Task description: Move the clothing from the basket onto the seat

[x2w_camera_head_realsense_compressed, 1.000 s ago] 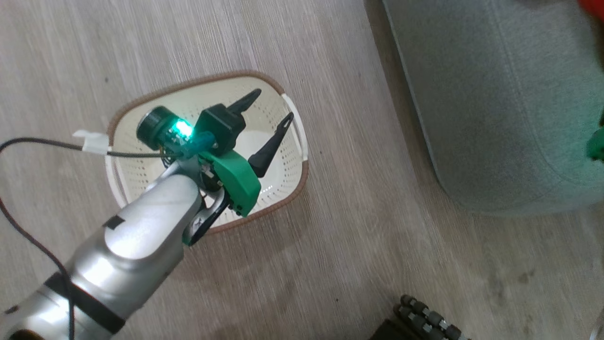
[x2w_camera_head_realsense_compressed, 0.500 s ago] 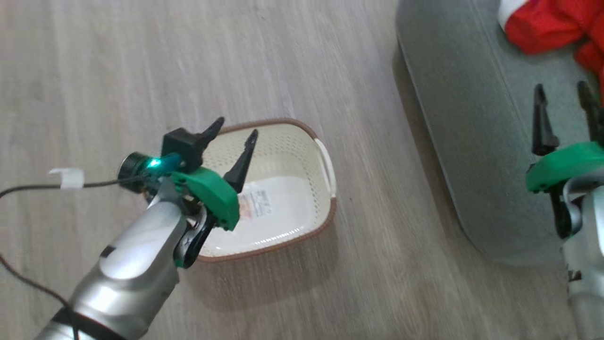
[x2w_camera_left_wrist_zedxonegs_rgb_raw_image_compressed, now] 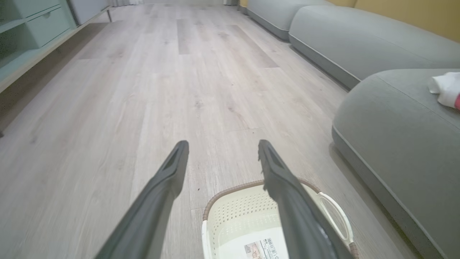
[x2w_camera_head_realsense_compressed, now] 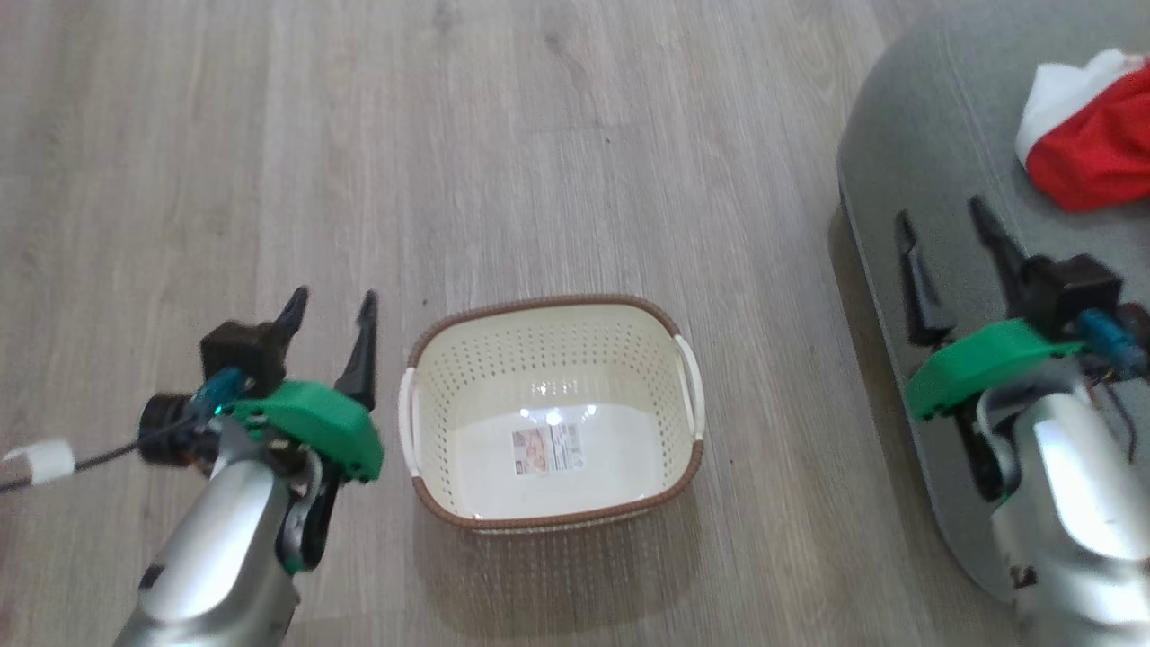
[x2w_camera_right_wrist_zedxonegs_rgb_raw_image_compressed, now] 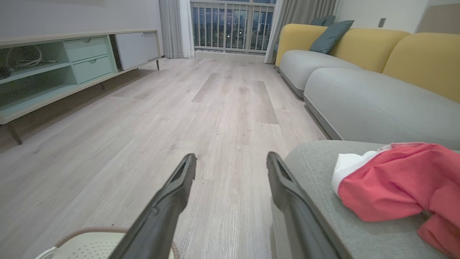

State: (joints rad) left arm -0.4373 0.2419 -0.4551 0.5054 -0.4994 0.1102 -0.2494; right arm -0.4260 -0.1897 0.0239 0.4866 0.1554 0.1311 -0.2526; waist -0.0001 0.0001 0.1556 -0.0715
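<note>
Lying crumpled on seat (x2w_camera_head_realsense_compressed: 943, 135): red clothing (x2w_camera_head_realsense_compressed: 1092, 157) w/ white part.

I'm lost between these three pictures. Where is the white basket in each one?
Head view: basket on the floor, lower centre.
Left wrist view: basket at the bottom edge, partly behind the left gripper.
Right wrist view: basket in the bottom left corner, cut off.
Shared landmark: the grey-green seat, right of the basket in all three.
</note>
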